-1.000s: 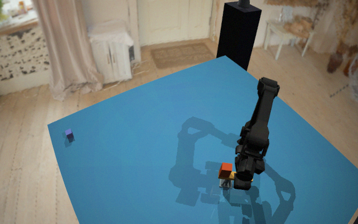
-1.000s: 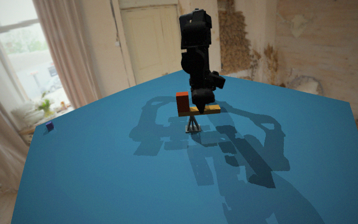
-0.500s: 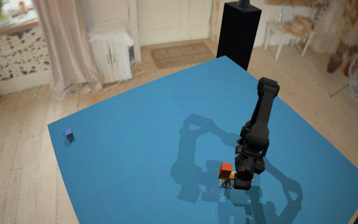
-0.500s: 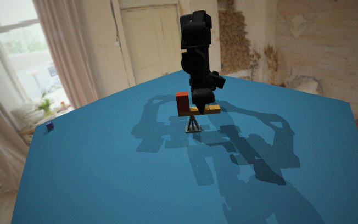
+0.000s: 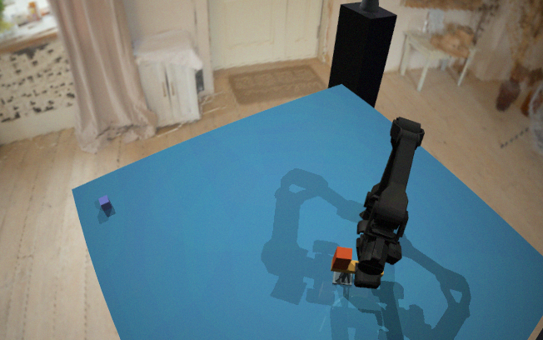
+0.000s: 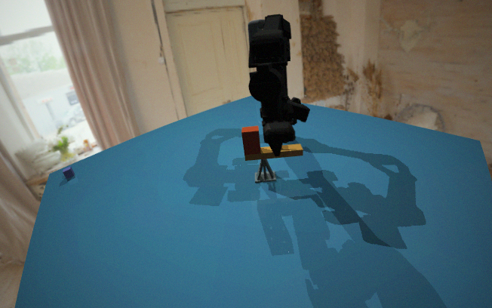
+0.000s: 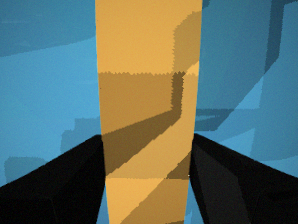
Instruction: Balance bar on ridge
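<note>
The black arm [image 5: 393,192] [image 6: 269,83] bends down over the blue table [image 5: 187,208] [image 6: 132,234], its gripper [image 6: 278,152] [image 7: 147,144] pointing downward and clamped on the yellow bar [image 5: 354,266] [image 6: 290,150] [image 7: 145,100], which lies above the small grey stand [image 5: 342,278] [image 6: 265,177], with a red block [image 5: 342,258] [image 6: 250,140] at one end

One yellow bar [image 5: 353,266] [image 6: 291,149] [image 7: 147,37], one red block [image 5: 342,257] [image 6: 250,140], one purple cube [image 5: 105,202] [image 6: 68,173] and one gray stand [image 5: 336,283] [image 6: 265,179] are showing.
</note>
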Motion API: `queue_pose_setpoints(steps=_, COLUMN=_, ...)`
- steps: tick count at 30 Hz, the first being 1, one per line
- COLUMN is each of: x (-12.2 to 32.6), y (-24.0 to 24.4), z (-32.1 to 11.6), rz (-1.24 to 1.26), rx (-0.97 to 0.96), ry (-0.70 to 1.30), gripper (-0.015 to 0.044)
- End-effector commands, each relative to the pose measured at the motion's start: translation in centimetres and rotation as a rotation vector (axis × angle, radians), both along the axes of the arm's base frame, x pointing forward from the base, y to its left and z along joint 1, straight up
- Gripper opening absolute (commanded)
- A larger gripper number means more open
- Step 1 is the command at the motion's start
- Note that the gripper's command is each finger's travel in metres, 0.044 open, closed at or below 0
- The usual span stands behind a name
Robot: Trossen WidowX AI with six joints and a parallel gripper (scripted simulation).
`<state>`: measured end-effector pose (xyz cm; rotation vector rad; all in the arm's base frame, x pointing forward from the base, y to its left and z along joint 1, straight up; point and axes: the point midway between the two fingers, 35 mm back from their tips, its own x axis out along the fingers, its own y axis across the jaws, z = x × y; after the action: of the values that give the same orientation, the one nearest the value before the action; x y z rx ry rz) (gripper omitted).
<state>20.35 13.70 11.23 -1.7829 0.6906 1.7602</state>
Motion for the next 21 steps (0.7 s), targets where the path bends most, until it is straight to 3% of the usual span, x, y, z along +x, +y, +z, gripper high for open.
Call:
queue_pose_setpoints(steps=1, x=0.0, y=0.0, z=0.0, rz=0.0, rx=0.0, ry=0.0, gripper=0.0)
queue_pose_setpoints(steps=6, x=0.0, y=0.0, z=0.0, rz=0.0, rx=0.0, ry=0.0, gripper=0.0)
queue_pose_setpoints(steps=13, x=0.0, y=0.0, z=0.0, rz=0.0, rx=0.0, ry=0.0, gripper=0.0167)
queue_pose_setpoints(steps=21, x=0.0, y=0.0, z=0.0, rz=0.0, rx=0.0, ry=0.0, gripper=0.0167)
